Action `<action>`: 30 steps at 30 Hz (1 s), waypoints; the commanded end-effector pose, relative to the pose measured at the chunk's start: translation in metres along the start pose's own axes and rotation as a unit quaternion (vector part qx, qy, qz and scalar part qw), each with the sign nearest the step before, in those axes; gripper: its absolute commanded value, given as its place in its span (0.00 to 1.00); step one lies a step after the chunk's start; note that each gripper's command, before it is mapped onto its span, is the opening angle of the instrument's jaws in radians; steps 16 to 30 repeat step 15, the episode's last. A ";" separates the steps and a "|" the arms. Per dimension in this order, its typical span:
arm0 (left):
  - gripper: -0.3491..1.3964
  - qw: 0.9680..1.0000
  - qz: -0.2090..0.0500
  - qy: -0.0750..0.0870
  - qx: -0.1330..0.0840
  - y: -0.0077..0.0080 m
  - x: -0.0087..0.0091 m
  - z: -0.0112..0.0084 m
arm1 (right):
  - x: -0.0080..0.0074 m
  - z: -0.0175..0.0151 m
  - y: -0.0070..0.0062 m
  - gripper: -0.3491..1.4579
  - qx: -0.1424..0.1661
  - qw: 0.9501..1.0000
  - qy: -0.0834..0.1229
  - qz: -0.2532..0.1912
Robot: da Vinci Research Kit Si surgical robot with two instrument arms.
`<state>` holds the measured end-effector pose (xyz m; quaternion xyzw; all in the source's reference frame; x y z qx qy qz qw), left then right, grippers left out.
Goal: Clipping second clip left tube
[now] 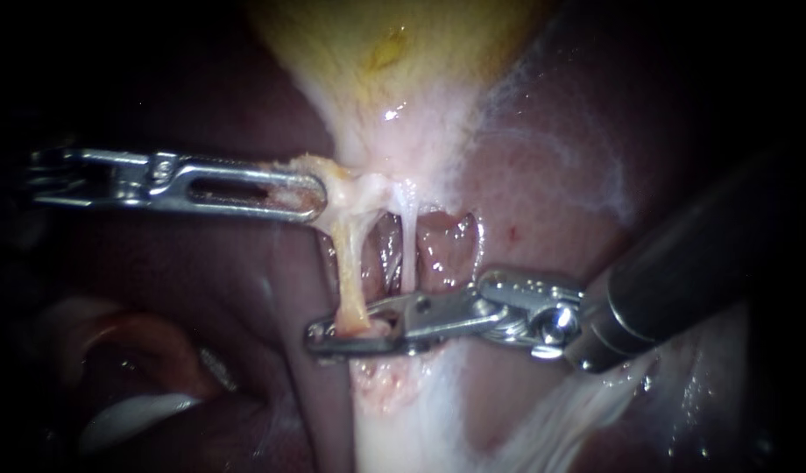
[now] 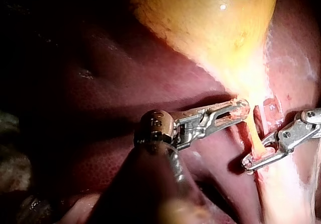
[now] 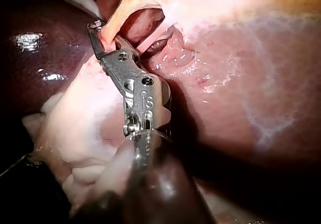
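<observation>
Right instrument point(image 1: 321, 336) nearest, reaching in from right; hand's jaws pinch left tube point(image 1: 346, 254) at low end, crosswise to its upright axis. Left instrument point(image 1: 318, 198) hand clamps gallbladder point(image 1: 385, 52) neck, tube taut.

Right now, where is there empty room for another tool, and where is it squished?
Bare liver lies open right of the tubes, above the right instrument; more lies below the left instrument, whose jaws grip the gallbladder. Crowded: the left tube, the right tube and the narrow gap between.
</observation>
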<state>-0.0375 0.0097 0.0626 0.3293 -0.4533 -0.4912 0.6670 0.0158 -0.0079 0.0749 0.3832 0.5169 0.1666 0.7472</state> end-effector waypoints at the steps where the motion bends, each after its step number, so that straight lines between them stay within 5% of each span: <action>1: 0.00 1.000 0.000 0.000 0.000 0.0000 0.0000 0.0000 | 0.0000 -0.0001 0.0000 0.00 -0.001 1.000 -0.001 -0.001; 30: 0.00 1.000 0.000 0.000 0.000 0.0000 0.0000 0.0000 | 0.0001 -0.0001 0.0000 0.00 0.001 1.000 -0.001 -0.001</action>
